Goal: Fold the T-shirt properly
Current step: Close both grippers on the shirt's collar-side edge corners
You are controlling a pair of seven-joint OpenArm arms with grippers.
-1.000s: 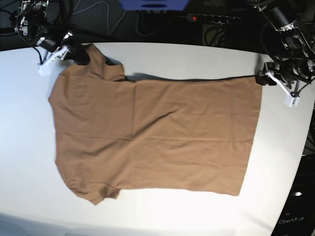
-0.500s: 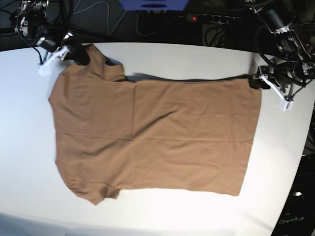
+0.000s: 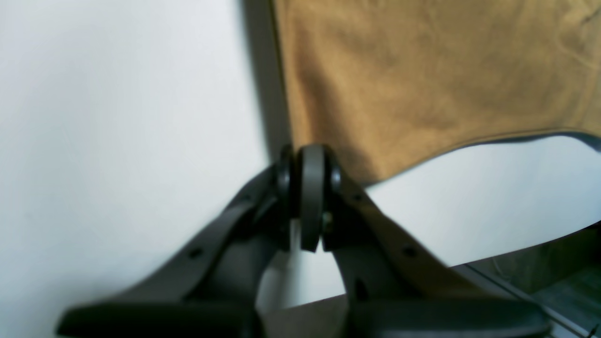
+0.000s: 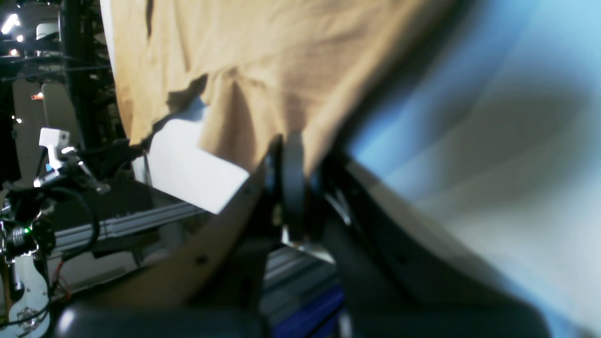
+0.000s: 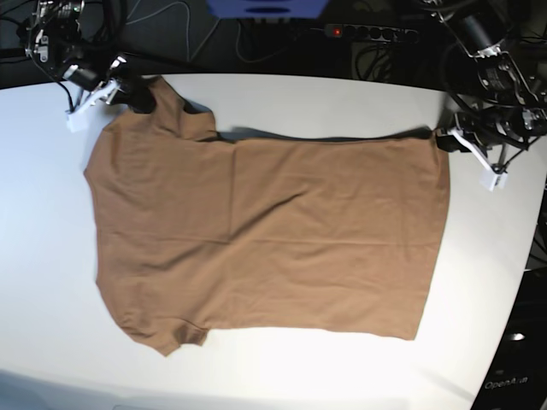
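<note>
The tan-brown T-shirt lies spread flat on the white table, collar end at the left and hem at the right. My right gripper is at the far left corner, shut on the cloth by the shoulder. In the right wrist view the shirt bunches into the closed right gripper. My left gripper sits at the far hem corner. The left wrist view shows this gripper with its jaws together right at the corner of the shirt, pinching it.
A power strip and loose cables lie behind the table's far edge. The table's curved right edge drops off to dark floor. Bare white tabletop surrounds the shirt on every side.
My left gripper has moved left onto the far hem corner and closed on it, drawing that corner slightly. The right gripper and the rest of the shirt have not moved.
</note>
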